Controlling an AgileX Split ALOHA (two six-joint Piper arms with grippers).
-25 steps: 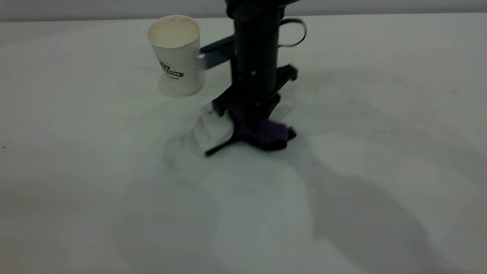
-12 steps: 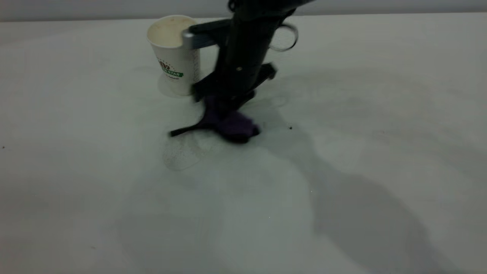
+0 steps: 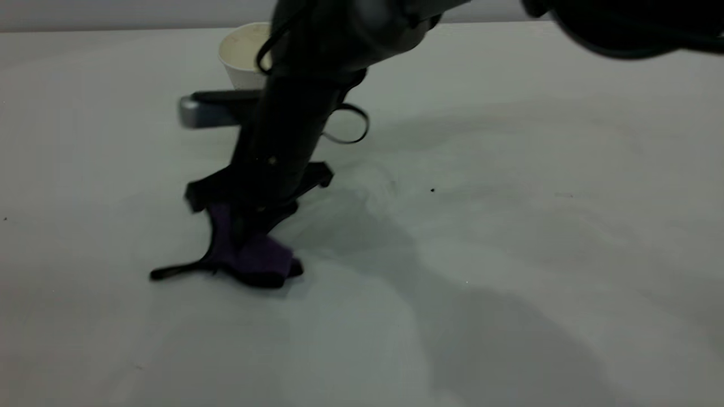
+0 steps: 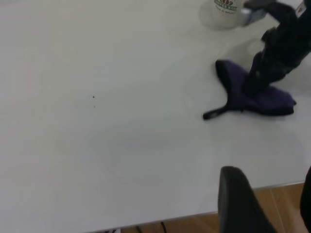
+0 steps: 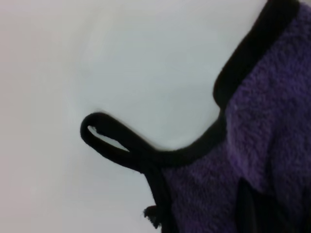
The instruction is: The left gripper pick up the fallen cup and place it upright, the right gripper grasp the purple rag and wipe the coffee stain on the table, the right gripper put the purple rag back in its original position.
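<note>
My right gripper (image 3: 243,234) points down at the white table (image 3: 509,226), shut on the purple rag (image 3: 251,260), which is pressed on the tabletop. The rag's black loop strap (image 3: 169,272) trails out to the left. In the right wrist view the rag (image 5: 272,121) and its strap (image 5: 109,141) lie flat on the white surface. The cup (image 3: 240,53) stands upright behind the right arm, mostly hidden by it. The coffee stain shows in no view. My left gripper (image 4: 269,199) is open and holds nothing, parked over the table's near edge, away from the rag (image 4: 257,97).
A tiny black speck (image 3: 432,190) lies right of the arm. In the left wrist view the table edge (image 4: 146,218) has wooden floor below it, and the cup's base (image 4: 226,7) stands beyond the right arm (image 4: 282,48).
My right gripper has dragged the rag from beside the cup toward the front left. The wet smear seen earlier on the table no longer shows.
</note>
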